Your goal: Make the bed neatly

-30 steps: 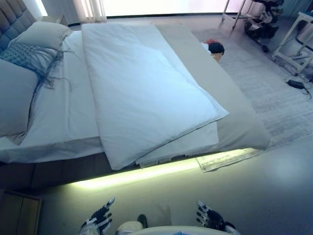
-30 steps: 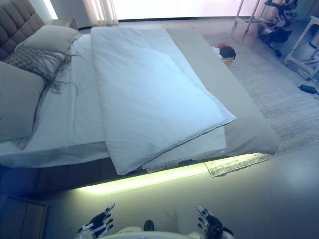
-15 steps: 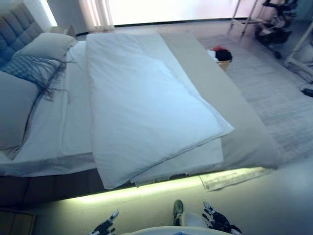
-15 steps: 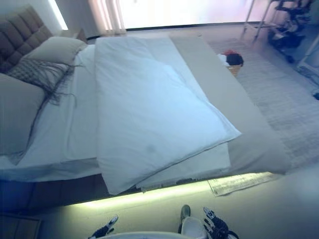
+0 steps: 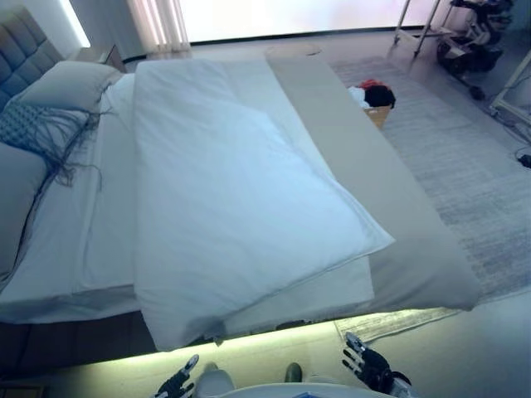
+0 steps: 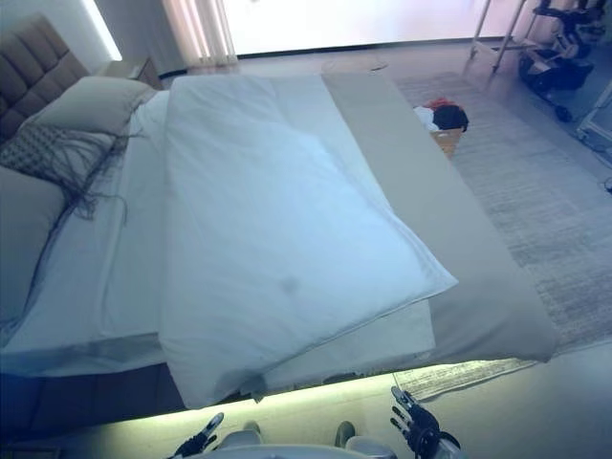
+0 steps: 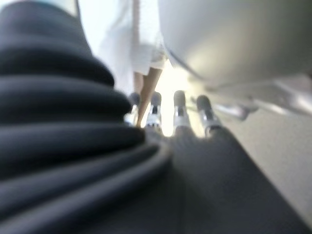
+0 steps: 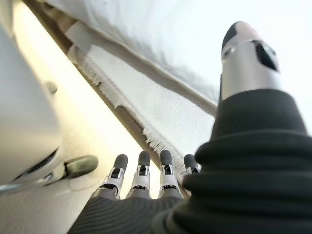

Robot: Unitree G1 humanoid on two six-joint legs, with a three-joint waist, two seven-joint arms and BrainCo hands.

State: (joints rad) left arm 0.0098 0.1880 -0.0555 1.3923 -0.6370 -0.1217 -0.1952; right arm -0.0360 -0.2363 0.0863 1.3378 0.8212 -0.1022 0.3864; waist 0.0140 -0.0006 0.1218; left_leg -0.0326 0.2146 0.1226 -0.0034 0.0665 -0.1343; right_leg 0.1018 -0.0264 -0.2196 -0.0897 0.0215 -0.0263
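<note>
Both of the robot's hands hung low and empty, fingers straight and relaxed, at the near side of an unmade bed: the left hand (image 5: pixel 177 383) and the right hand (image 5: pixel 368 367) hovered over the pale floor (image 5: pixel 465 348), clear of any bedding, gripping nothing. Just beyond the fingertips ran the glowing yellow-green light strip (image 5: pixel 274 338) under the bed frame, and just ahead of the right hand lay the fringed edge of a pale rug (image 8: pixel 146 109) that stretched away past that hand along the bed's foot. Directly ahead of and above both hands lay the white duvet (image 5: pixel 224 191), folded back on itself and skewed, its near corner drooping over the mattress edge in front of the left hand while another corner pointed out ahead of the right hand. A grey-beige bed cover (image 5: pixel 390 207) spread across the foot of the bed, farther out on the right hand's side. Well beyond the left hand, at the grey tufted headboard (image 5: pixel 21 41), sat grey pillows (image 5: pixel 66 83) and a patterned cushion with long dark fringe (image 5: pixel 37 133). Far ahead of the right hand, on the rug, stood a basket of clothes (image 5: pixel 373 98).
</note>
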